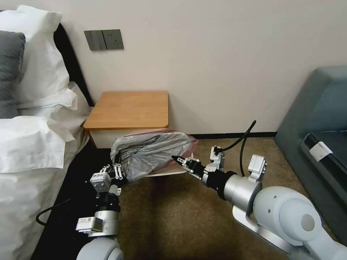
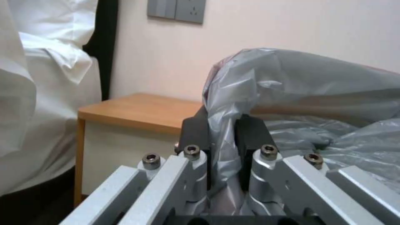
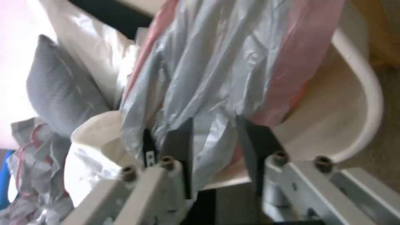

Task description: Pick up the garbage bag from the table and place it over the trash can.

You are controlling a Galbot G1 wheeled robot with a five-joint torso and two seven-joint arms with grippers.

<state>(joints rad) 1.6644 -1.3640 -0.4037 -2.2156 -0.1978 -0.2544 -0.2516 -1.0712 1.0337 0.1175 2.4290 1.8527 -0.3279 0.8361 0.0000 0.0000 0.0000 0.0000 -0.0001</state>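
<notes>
Starting on the left: a bed with rumpled white linen (image 1: 32, 144) and a dark grey pillow (image 1: 11, 72) runs down that side, next to the small square table with the smooth light-brown wooden top (image 1: 130, 108) and white front panel. A grey wall switch plate (image 1: 104, 39) sits on the cream wall above it.

Just in front of the table, the thin crinkly translucent grey plastic garbage bag with the pinkish-red rim (image 1: 151, 151) is bunched up over the small cream-beige plastic trash can with rounded corners and a rolled rim (image 1: 170, 172), hiding most of it. It's off the tabletop, stretched between the two arms.

The left end effector (image 1: 116, 169) is at the bag's left side, and its wrist view shows the black pads (image 2: 252, 131) pinched tight on a fold of the wrinkly film, with silver linkage bars below.

Moving right, the right end effector (image 1: 177, 159) comes in at the bag's right side by the can's rim. In its wrist view the dark fingers (image 3: 179, 140) stand a bit apart with a bunch of grey and pink film running between them; can't tell if they're actually clamping it. The smooth curved rim of the can (image 3: 371, 93) is right beside them.

Far right there's a teal-grey upholstered sofa (image 1: 318, 119) on brown carpet (image 1: 180, 216).
</notes>
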